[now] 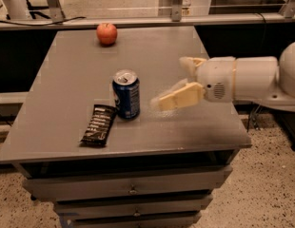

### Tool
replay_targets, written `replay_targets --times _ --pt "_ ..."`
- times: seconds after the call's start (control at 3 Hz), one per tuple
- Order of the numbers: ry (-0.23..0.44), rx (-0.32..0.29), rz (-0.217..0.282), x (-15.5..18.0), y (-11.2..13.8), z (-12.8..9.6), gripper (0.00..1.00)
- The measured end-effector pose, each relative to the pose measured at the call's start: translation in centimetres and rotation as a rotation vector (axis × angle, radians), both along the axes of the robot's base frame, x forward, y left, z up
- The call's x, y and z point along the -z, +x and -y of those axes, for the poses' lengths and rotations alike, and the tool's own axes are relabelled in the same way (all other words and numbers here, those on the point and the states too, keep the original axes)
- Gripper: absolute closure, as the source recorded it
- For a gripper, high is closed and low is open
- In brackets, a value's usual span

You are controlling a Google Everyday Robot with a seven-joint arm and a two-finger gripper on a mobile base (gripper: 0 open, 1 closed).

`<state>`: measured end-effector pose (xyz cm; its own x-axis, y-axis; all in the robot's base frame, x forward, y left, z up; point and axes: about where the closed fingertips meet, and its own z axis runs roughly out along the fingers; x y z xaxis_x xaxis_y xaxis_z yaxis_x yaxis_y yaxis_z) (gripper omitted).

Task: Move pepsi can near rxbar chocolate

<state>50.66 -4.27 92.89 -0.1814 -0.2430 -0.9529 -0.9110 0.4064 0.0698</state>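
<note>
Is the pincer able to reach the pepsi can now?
Probably yes: the open pincer hangs beside the pepsi can, apart from it, with only bare table between them.

Blue pepsi can (126, 95), black rxbar chocolate (99, 124); hand (169, 82) beside can looks cream.

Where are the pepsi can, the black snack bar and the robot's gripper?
pepsi can (127, 98): camera view, middle of its blue side.
rxbar chocolate (99, 124): camera view, centre of the black wrapper.
gripper (169, 82): camera view, gap between its open fingers, right of the can.
</note>
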Motion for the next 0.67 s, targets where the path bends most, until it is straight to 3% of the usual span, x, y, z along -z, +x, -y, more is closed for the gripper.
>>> replay_targets --times 0.33,0.67 --pt "-0.002 0.054 0.060 -4.2 0.4 6.2 0.00" --pt "0.000 0.057 0.083 -5.5 0.6 6.5 0.00"
